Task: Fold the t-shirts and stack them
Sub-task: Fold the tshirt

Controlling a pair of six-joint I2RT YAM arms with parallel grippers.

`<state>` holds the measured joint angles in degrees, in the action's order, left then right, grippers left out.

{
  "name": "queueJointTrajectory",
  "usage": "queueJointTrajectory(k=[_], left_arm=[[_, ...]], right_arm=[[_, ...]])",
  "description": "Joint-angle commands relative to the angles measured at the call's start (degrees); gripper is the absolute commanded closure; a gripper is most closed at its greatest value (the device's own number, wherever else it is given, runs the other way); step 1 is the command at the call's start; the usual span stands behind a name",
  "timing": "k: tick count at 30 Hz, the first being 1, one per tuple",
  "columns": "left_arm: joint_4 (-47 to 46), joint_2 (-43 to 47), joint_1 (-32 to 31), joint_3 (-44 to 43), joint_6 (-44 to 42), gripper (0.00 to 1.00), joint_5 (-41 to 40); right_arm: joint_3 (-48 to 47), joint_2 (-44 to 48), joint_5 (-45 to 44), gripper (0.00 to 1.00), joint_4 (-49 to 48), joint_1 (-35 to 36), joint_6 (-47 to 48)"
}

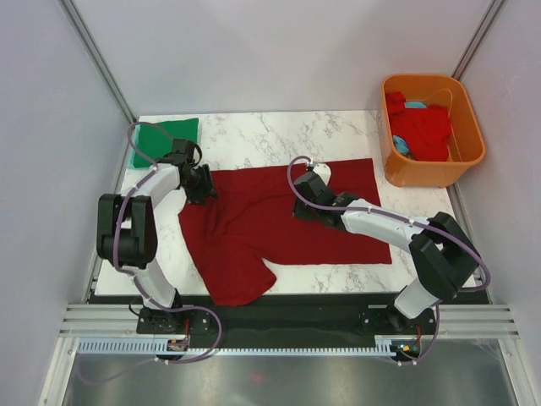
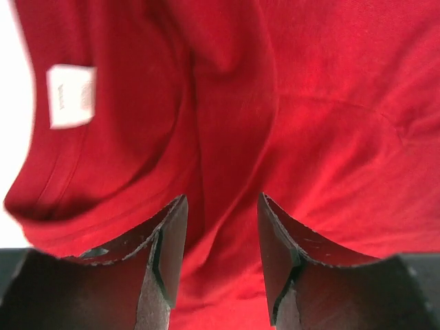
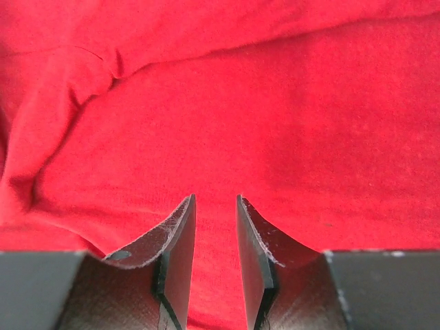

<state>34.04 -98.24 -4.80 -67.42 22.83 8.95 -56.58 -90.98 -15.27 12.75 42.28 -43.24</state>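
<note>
Maroon t-shirt [image 1: 287,222] is lying crosswise on the surface [image 1: 270,135], left hand [image 1: 201,189] hovering half-open and empty at its collar end, right hand [image 1: 303,208] hanging narrowly parted over its middle, apparently gripping nothing.

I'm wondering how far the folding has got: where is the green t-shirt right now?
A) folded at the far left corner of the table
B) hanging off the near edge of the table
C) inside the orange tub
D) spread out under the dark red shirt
A: the green t-shirt lies folded flat at the far left corner of the table, well away from the orange tub at the far right.
</note>
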Motion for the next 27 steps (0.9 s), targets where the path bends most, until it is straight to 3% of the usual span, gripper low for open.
queueJointTrajectory(k=[1,8,9,10,13,15,27], left_arm=[[-3.4,-4.1,-1.1,-5.9,-4.5,0.47,2.7],[-3.3,-7.4,-2.1,-8.7,-5.7,0.51,-0.9],[-3.3,-7.2,-2.1,-8.3,-5.7,0.56,-1.4],[-3.2,-7.1,-2.1,-7.7,-5.8,0.70,-2.1],[-2.9,-5.7,-1.6,-5.8,-4.8,0.92,-5.6],[-2.8,-4.7,-0.8,-4.6,-2.7,0.98,-6.1],[-1.7,0.3,4.2,0.4,5.7,0.98,-10.5]], right_arm=[[-2.8,-1.0,-0.3,0.62,-1.7,0.3,-0.1],[-4.7,-3.7,0.1,0.62,-1.6,0.3,-0.1],[-4.8,-3.8,0.1,0.62,-1.6,0.3,0.0],[-5.0,-3.8,0.1,0.62,-1.6,0.3,0.2],[-5.3,-3.8,0.1,0.62,-1.6,0.3,0.4],[-5.2,-3.6,0.3,0.62,-1.7,0.3,0.6],[-2.8,-1.9,1.3,0.62,-2.7,0.3,0.9]])
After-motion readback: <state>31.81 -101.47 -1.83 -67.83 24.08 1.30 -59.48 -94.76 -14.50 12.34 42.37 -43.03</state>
